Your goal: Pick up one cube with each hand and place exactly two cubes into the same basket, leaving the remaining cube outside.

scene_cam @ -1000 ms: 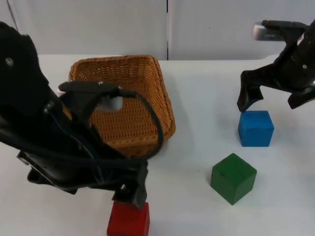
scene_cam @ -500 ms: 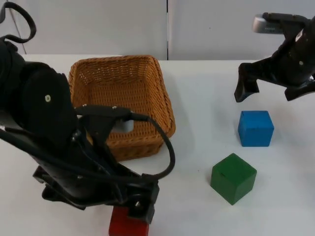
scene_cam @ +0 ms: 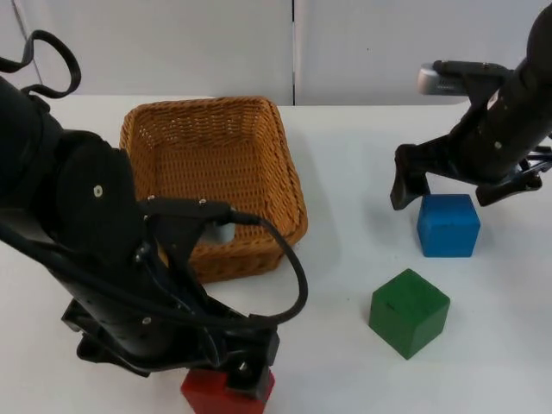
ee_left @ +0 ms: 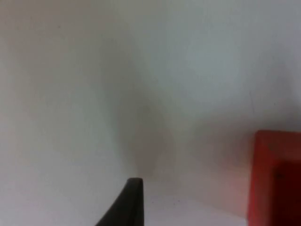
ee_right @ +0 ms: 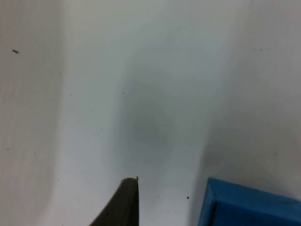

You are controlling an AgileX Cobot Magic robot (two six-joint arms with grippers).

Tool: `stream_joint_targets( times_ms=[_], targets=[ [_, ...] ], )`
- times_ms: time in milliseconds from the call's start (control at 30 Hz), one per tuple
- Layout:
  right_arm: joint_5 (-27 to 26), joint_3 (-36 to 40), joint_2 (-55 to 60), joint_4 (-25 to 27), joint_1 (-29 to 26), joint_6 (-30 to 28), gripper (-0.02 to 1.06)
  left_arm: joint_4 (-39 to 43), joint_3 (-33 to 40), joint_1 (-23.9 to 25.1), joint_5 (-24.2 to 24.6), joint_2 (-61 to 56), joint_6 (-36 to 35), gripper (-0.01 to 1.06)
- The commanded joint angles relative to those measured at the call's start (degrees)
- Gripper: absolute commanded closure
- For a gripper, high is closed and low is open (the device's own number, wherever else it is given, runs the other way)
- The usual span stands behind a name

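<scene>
A red cube [scene_cam: 222, 394] lies at the table's front edge, partly hidden under my left gripper [scene_cam: 235, 373], which hangs low right over it. In the left wrist view the red cube [ee_left: 276, 179] sits off to one side of the black fingertip [ee_left: 131, 201]. The blue cube [scene_cam: 448, 225] rests at the right, with the green cube [scene_cam: 409, 312] in front of it. My right gripper [scene_cam: 447, 188] stands open just behind and above the blue cube, its fingers [scene_cam: 402, 185] spread wider than the cube. The right wrist view catches the blue cube's corner [ee_right: 249, 205]. The wicker basket [scene_cam: 278, 164] holds nothing.
The left arm's bulk covers the table's front left and overlaps the basket's near rim [scene_cam: 233, 259]. A grey partition wall [scene_cam: 293, 43] closes the back. Bare white table [scene_cam: 345, 172] lies between basket and blue cube.
The left arm has come forward and down over the red cube. The right gripper lifted a little, then shifted left and sank behind the blue cube. The red cube has turned; no other cube has moved.
</scene>
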Motion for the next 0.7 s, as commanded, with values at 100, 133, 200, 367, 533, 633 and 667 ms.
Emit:
stream_joint_targets(
  times_ms=[100,133,200,367,533,633,667],
  targets=[
    [-1.6,-0.2,0.4,0.1,0.3,0.2,-0.01,0.1,0.1,-0.2,0.1,0.0,-0.3,0.0],
    [-1.8,-0.2,0.7,0.1,0.3,0.2,-0.01,0.1,0.1,-0.2,0.1,0.0,-0.3,0.0],
    [-1.8,-0.2,1.0,0.1,0.3,0.2,-0.01,-0.1,0.1,-0.2,0.0,0.0,-0.3,0.0],
    [-1.8,-0.2,2.1,0.1,0.3,0.2,-0.01,-0.1,0.1,-0.2,-0.1,0.0,-0.3,0.0],
    [-1.8,-0.2,3.1,0.1,0.3,0.2,0.0,-0.1,0.1,-0.2,-0.6,0.6,-0.3,0.0],
    [-1.4,-0.2,3.6,0.1,0.3,0.2,0.08,-0.1,0.1,-0.2,-1.0,1.7,-0.3,0.0],
    [-1.4,-0.2,3.6,0.1,0.3,0.2,0.08,-0.1,0.1,-0.2,-1.0,1.7,-0.3,0.0]
  ],
)
